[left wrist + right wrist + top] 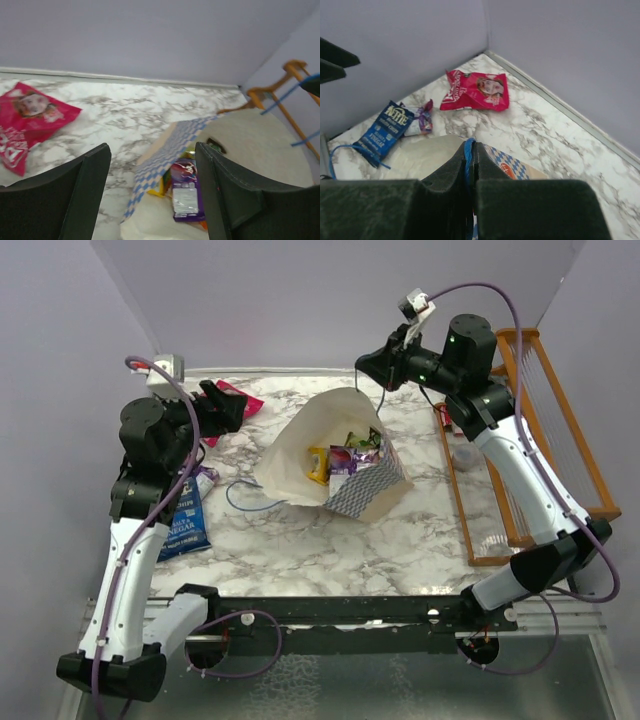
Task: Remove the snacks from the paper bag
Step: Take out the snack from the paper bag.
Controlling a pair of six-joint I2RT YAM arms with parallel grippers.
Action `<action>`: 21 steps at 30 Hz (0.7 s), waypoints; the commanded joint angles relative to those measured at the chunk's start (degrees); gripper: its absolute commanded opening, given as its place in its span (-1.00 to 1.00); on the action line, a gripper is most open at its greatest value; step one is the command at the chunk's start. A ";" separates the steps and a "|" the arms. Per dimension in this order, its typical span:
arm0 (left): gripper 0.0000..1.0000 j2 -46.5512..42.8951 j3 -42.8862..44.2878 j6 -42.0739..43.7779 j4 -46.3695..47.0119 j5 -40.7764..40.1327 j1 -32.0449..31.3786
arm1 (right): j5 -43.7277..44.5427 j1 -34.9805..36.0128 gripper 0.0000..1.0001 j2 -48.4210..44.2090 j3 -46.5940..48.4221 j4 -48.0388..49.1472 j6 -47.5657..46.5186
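Pinching the blue cord handle [467, 150] of the paper bag [300, 445] with the right gripper [472, 165], jaws clamped on it, seemingly to prop the mouth open. Hovering empty, left gripper [151, 155] spread wide, near the pink-red bag [30, 120] lying out on the table [400, 540]. Inside: purple pack [187, 192], others. Setting-down room nearside; wooden rack [560, 440] hemming the right.

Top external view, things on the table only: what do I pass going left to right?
dark blue chips bag → pink-red snack bag → paper bag → orange wooden rack
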 commanded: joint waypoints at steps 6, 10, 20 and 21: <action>0.29 0.11 -8.46 -10.07 17.66 15.94 -11.60 | -22.95 0.02 -0.97 7.49 8.54 12.24 5.02; 0.20 0.50 -11.88 -10.00 18.07 7.08 -23.27 | -26.12 0.01 -0.97 13.36 16.71 8.45 6.19; 0.07 3.69 -18.20 -7.03 21.28 -11.72 -45.67 | -32.33 0.14 -0.97 16.81 19.20 10.53 14.45; 0.07 4.60 -18.34 -6.85 21.33 -12.50 -46.65 | -32.59 0.25 -0.97 16.78 18.97 10.18 14.51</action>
